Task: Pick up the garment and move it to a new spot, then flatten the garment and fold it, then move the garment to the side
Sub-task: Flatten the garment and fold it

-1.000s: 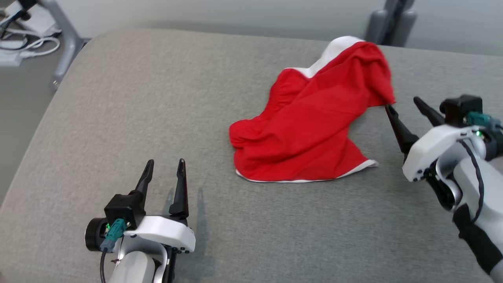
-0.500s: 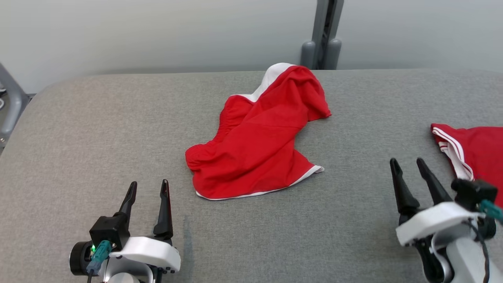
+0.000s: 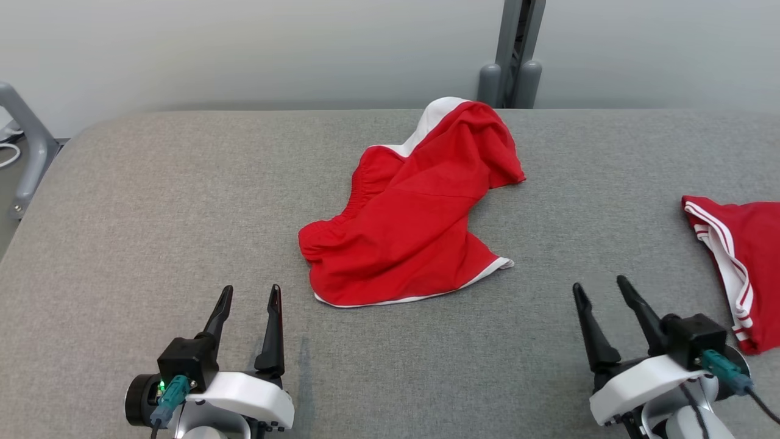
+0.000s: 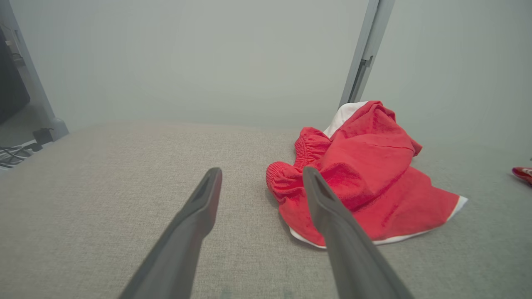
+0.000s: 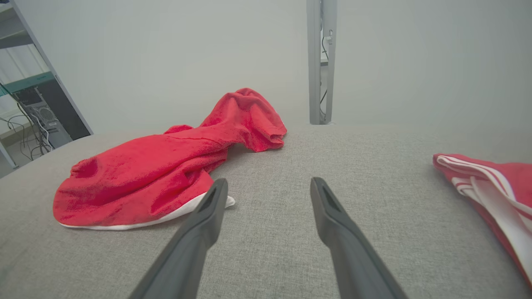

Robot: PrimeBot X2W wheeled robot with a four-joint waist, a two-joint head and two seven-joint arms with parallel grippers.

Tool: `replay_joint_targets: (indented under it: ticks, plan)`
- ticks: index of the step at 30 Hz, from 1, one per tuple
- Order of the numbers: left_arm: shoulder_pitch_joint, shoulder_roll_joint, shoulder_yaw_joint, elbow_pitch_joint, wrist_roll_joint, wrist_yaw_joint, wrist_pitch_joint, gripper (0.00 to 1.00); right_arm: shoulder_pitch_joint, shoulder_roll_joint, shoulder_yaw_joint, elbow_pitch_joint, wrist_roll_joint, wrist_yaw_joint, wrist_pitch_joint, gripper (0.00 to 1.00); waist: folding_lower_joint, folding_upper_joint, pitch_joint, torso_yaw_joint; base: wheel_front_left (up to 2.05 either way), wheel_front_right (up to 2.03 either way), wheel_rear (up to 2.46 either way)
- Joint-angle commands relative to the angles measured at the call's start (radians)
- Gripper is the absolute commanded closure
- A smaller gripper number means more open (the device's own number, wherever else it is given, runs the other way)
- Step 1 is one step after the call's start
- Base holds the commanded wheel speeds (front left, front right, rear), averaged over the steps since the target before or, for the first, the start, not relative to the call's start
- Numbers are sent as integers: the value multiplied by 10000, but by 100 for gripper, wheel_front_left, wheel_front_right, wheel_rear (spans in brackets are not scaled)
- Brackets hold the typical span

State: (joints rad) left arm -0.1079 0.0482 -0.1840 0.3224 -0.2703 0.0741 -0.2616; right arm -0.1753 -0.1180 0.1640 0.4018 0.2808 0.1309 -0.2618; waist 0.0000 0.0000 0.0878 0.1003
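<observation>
Garment: the red garment with white trim lies crumpled in the middle of the table. Its far end is bunched into a peak near the far edge, the gathered waistband faces left, and a white-edged hem points near and right.
Left gripper: the left gripper sits at the near left with its fingers apart and nothing between them. The garment's near-left edge lies just beyond and to the right of its tips, not touching.
Right gripper: the right gripper sits at the near right, its fingers spread and empty, well apart from the garment's hem.
Between grippers and garment: a stretch of grey table surface.
Striped piece: a red striped piece with white bands lies at the table's right edge, just right of the right gripper and well apart from the garment.
Behind: a grey post stands against the pale wall, just behind the garment's peak.
Far left: a grey frame leg stands off the table's corner, and cables lie on the floor.
</observation>
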Motion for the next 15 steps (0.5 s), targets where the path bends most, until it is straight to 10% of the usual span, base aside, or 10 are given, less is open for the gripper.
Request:
replay_joint_targets:
  ticks: [1, 15]
  plan:
    - [-25, 51, -36, 18, -21, -27, -38, 0, -64, -142, 102, 92, -323, -5, -49, 0, 0, 0, 42, 78, 0, 0, 0]
    - [-534, 45, -593, 115, -194, 25, -38, 0, -2068, -843, 1535, 2261, -1489, -6, 380, 0, 0, 0, 723, 901, 0, 0, 0]
